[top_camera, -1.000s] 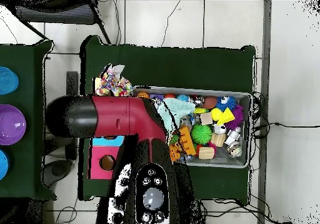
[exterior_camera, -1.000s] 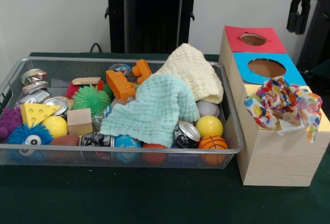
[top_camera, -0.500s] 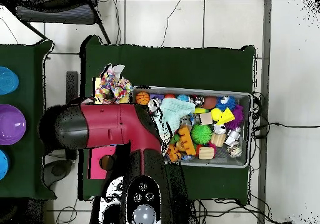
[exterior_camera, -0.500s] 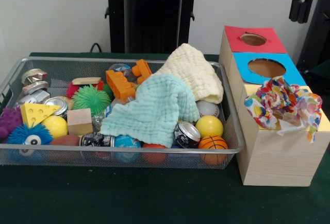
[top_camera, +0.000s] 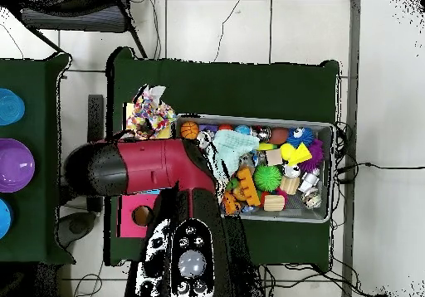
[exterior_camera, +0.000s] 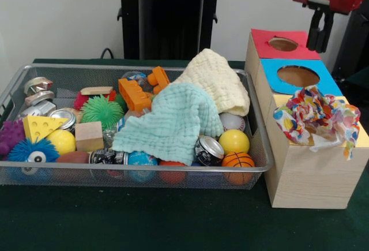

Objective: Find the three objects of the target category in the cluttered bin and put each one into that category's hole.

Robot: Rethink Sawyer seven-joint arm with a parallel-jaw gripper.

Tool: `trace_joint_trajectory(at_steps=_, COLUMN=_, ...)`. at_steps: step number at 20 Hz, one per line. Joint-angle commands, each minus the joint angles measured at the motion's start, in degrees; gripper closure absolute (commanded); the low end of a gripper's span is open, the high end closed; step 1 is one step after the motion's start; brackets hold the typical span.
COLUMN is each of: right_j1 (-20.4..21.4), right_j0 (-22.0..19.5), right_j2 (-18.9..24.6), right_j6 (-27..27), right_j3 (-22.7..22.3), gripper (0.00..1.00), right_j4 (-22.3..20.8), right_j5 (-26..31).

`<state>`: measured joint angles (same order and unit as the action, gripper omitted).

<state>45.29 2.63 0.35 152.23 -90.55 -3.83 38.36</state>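
A crumpled bundle of spotted wrapper sheets lies on the yellow surround of the pale wooden box and hides the hole. It also shows in the overhead view. My gripper hangs high at the top right, above the box's far end near the red surround. It is empty, with its dark fingers closed. The wire mesh bin stands left of the box, and no spotted wrapper shows in it. In the overhead view my arm covers the middle of the box.
A mint cloth and a cream cloth drape over the bin's right half. Balls, cans, orange bricks and spiky toys fill the rest. The blue-surrounded hole and red-surrounded hole are uncovered. Bowls sit on a side table.
My gripper rose toward the top right corner, then came back down and left over the box's far end. The wrapper bundle and the bin's contents have not moved.
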Motion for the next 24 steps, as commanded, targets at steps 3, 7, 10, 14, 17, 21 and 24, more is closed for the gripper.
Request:
trace_joint_trajectory(at_steps=3, right_j1=-8.0, right_j0=-2.44, right_j2=1.6, right_j6=-1.64, right_j3=2.52, gripper=1.0, right_j4=-3.8, right_j5=-1.67)
trace_joint_trajectory(at_steps=7, right_j1=-9.76, right_j0=-2.69, right_j2=1.61, right_j6=-1.57, right_j3=4.62, gripper=1.0, right_j4=-4.13, right_j5=-2.37)
trace_joint_trajectory(at_steps=10, right_j1=-10.82, right_j0=-2.53, right_j2=1.62, right_j6=-0.79, right_j3=5.36, gripper=1.0, right_j4=-4.3, right_j5=-3.4)
trace_joint_trajectory(at_steps=14, right_j1=-11.48, right_j0=-2.19, right_j2=1.49, right_j6=0.29, right_j3=6.01, gripper=1.0, right_j4=-4.32, right_j5=-3.88)
trace_joint_trajectory(at_steps=17, right_j1=-10.75, right_j0=-1.43, right_j2=1.16, right_j6=1.46, right_j3=5.02, gripper=1.0, right_j4=-4.14, right_j5=-4.99)
trace_joint_trajectory(at_steps=21, right_j1=-9.97, right_j0=-2.18, right_j2=1.32, right_j6=0.97, right_j3=4.27, gripper=1.0, right_j4=-3.89, right_j5=-5.41)
trace_joint_trajectory(at_steps=24, right_j1=-9.86, right_j0=-2.2, right_j2=1.21, right_j6=1.52, right_j3=4.04, gripper=1.0, right_j4=-3.63, right_j5=-6.51)
